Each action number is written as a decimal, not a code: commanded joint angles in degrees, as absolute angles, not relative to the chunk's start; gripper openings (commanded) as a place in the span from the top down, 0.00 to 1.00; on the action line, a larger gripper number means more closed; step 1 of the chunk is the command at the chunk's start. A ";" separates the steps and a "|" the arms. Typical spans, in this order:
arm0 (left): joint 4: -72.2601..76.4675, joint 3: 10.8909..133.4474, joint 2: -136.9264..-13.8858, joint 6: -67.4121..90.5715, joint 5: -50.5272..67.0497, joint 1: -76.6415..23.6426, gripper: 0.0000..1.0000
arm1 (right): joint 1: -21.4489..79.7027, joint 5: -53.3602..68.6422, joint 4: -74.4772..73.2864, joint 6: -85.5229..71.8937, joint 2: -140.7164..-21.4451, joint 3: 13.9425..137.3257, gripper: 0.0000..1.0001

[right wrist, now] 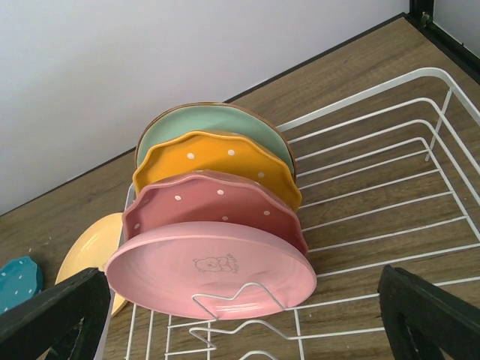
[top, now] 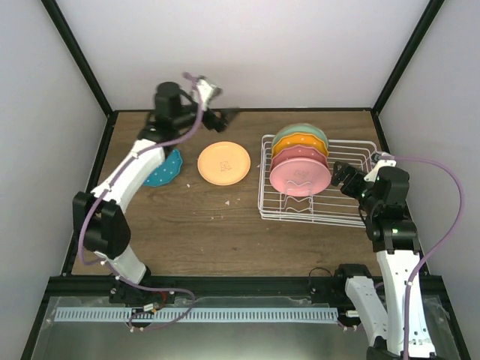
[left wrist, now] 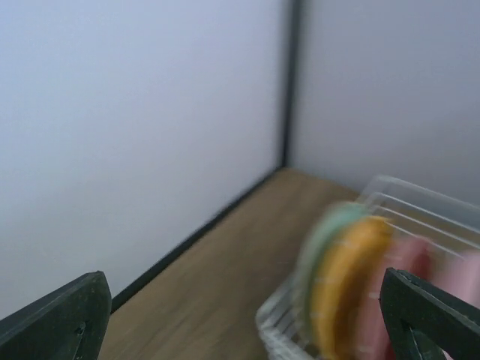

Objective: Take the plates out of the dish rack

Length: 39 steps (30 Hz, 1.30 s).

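Note:
The white wire dish rack (top: 352, 161) holds the mint green (top: 304, 133), dotted orange (top: 298, 144), dotted maroon (top: 300, 155) and pink (top: 298, 177) plates on edge at its left end. The peach plate (top: 223, 163) and the dotted teal plate (top: 165, 169) lie flat on the table left of the rack. My right gripper (top: 343, 178) is open and empty over the rack, just right of the pink plate (right wrist: 214, 266). My left gripper (top: 217, 116) is open and empty, raised near the back wall. Its view is blurred, with the racked plates (left wrist: 345, 277) at lower right.
The rack's right part (right wrist: 390, 195) is bare wire. Black frame posts and white walls close the table at the back and sides. In the right wrist view the peach plate (right wrist: 86, 251) and the teal plate (right wrist: 19, 277) show beyond the rack's left edge.

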State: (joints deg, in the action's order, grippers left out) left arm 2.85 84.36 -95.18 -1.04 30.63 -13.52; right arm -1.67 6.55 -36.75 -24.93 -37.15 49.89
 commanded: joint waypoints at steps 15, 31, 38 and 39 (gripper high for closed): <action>-18.46 85.00 -102.33 -51.76 33.04 -40.03 0.06 | -1.14 2.33 -43.02 -22.96 -32.08 53.79 0.00; -9.61 87.34 -110.77 -45.96 23.36 -44.61 0.35 | -1.10 2.20 -42.69 -22.69 -32.24 54.07 0.00; -5.39 87.79 -112.61 -42.98 19.43 -44.85 0.37 | -1.14 2.20 -42.71 -22.60 -32.42 54.14 0.00; -5.22 87.80 -112.93 -42.81 19.16 -44.96 0.40 | -1.14 2.18 -42.71 -22.60 -32.43 54.14 0.00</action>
